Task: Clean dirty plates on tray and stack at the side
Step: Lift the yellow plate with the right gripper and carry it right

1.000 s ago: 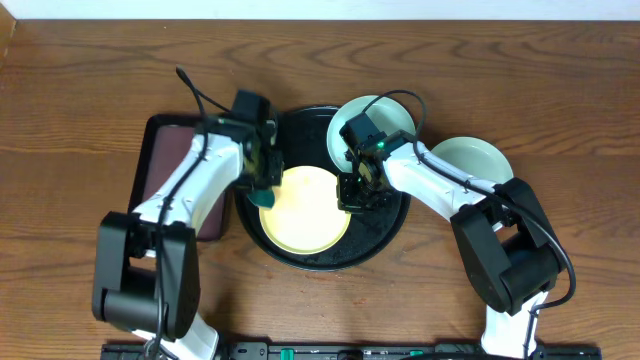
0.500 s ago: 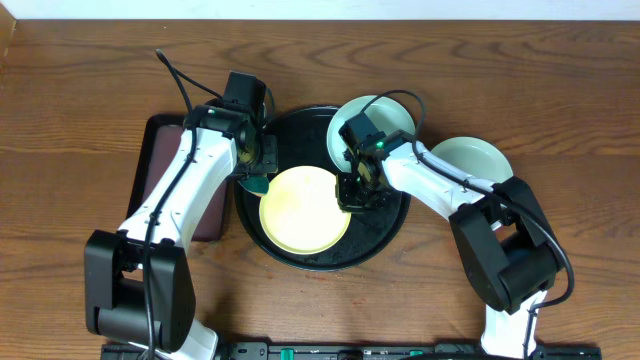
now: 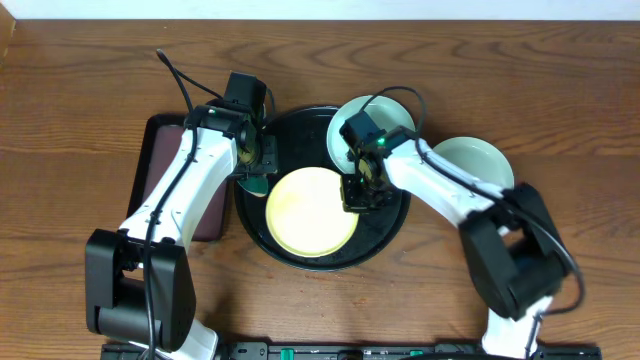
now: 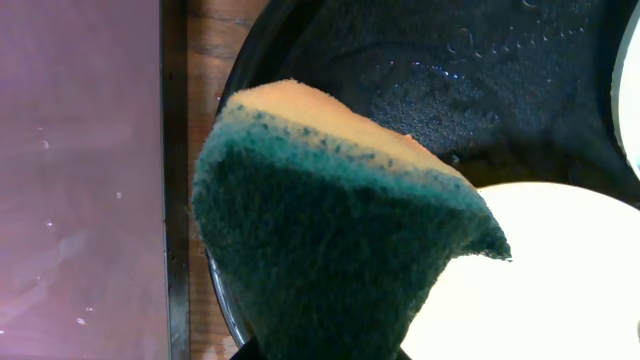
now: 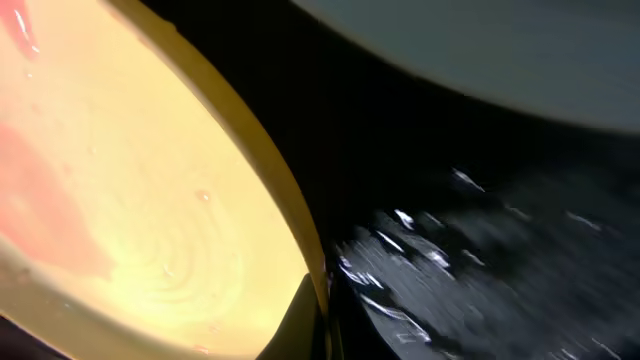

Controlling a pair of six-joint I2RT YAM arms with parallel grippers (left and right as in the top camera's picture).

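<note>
Black tray (image 3: 375, 235) sits mid-desk. Yellow plate (image 3: 305, 212) lies flat and face up in the tray's near half, with a red smear (image 5: 40, 215) inside (round, so no long axis). Right gripper (image 3: 361, 192) is clenched on the plate's right rim. One mint plate (image 3: 392, 122) overlaps the tray's far-right rim. The second mint plate (image 3: 480, 152) lies on the desk just right of the tray. Left gripper (image 3: 255, 168) grasps a green sponge (image 4: 340, 260) over the tray's left rim, just beside the yellow plate. Maroon tray (image 3: 155, 170) lies close along the black tray's left side. Bare wood runs along the desk's far edge.
</note>
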